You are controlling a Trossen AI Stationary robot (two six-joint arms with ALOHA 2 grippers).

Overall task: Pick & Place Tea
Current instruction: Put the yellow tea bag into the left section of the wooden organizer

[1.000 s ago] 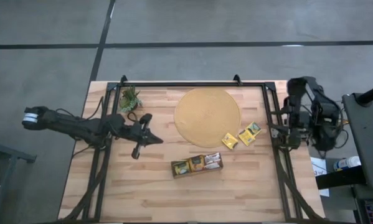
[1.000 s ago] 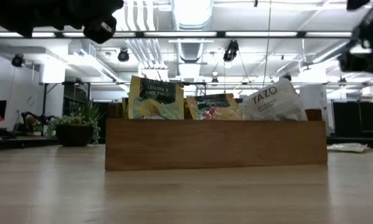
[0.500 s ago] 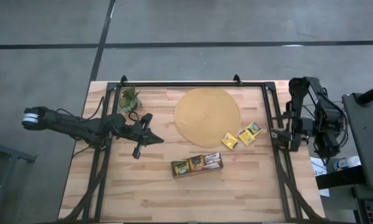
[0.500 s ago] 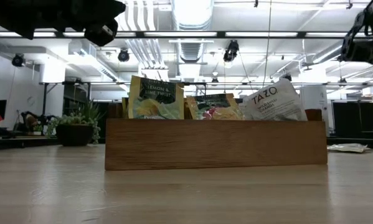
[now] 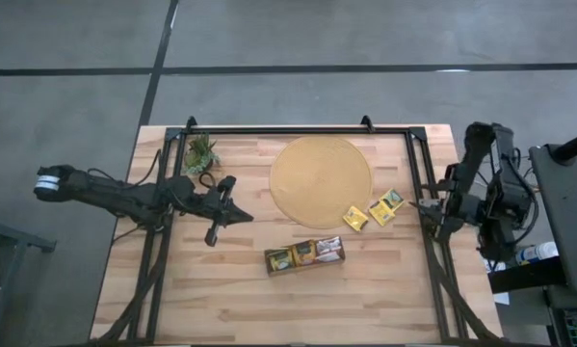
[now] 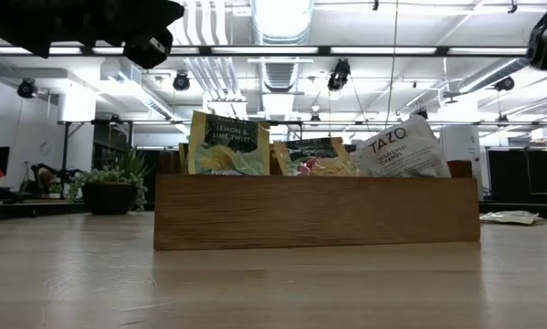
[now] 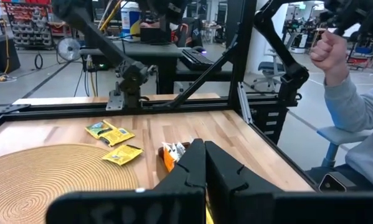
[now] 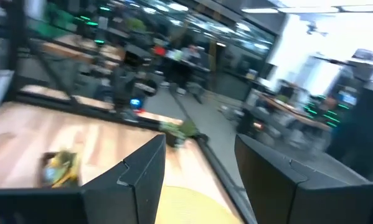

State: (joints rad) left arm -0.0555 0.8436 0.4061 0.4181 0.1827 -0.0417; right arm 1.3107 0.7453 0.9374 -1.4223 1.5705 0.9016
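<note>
Wood table [image 5: 365, 289] w/ round mat [image 5: 321, 180], tray [image 5: 304, 255]; person's sleeve [image 7: 354, 106] beyond

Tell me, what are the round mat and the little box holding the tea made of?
The round mat looks like woven straw or fibre: tan, matt, with coiled rings in the left wrist view. The box seems plain wood, brown with faint grain and a dull finish.

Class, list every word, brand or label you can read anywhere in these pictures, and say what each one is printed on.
"TAZO": on the white sachet at the right end of the wooden tray, low view.
"LIME TWIST": on the yellow-green sachet at the tray's left end; the line above it is too small to read.
Middle sachet: dark label, print too small to read.
Loose sachets by the round mat: print unreadable.
</note>
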